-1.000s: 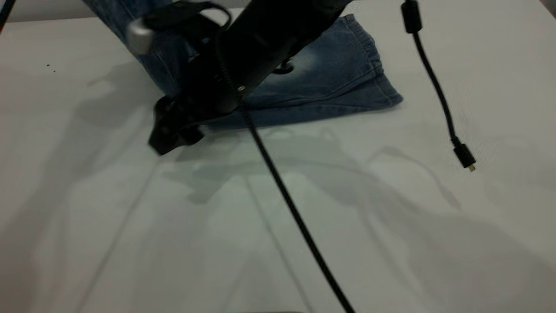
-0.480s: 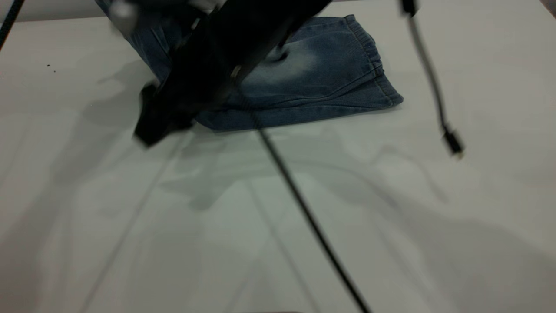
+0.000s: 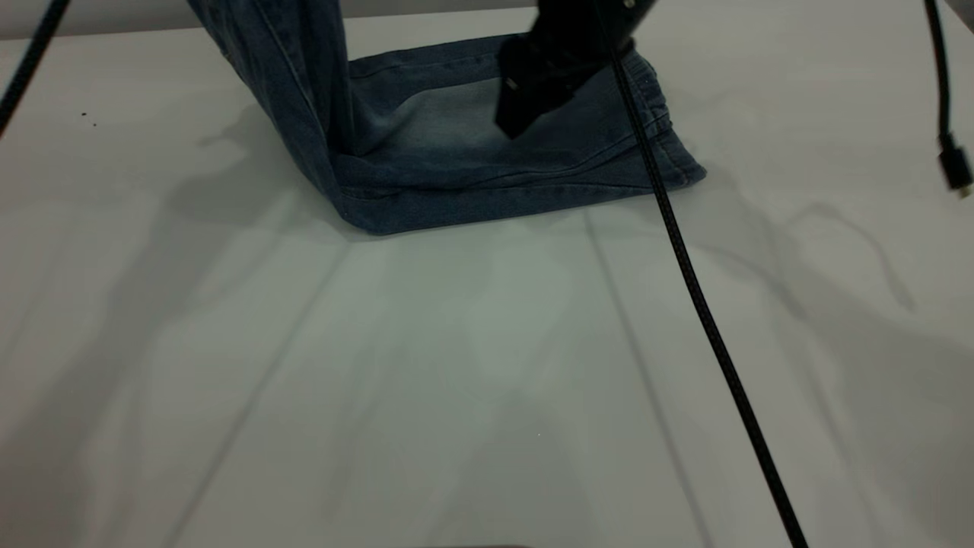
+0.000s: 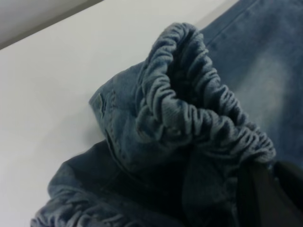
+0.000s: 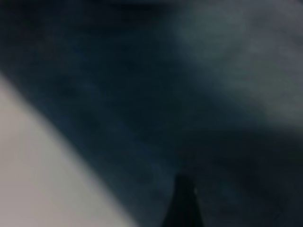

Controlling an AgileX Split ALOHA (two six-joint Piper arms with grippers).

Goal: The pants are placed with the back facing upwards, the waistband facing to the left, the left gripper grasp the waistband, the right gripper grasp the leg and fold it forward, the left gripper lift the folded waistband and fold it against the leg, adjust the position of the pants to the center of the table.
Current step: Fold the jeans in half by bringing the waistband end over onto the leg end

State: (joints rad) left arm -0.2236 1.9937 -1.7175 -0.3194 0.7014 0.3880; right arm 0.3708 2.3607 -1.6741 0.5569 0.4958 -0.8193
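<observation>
Two layers of soft denim hang from my left claw (image 4: 265,198), which is clamped on the gathered waistband (image 4: 189,109) and holds it raised above the surface (image 3: 456,365). I judge the pants (image 3: 426,152) limp and light, best held at the thick elastic band. Their folded leg (image 3: 533,160) lies flat at the far side. My right claw (image 3: 525,106) hovers low over that leg; I cannot tell its finger state.

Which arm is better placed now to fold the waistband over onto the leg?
Left. The left gripper holds the gathered waistband, and that end of the pants stands lifted off the table. The right gripper is low over the flat leg.
</observation>
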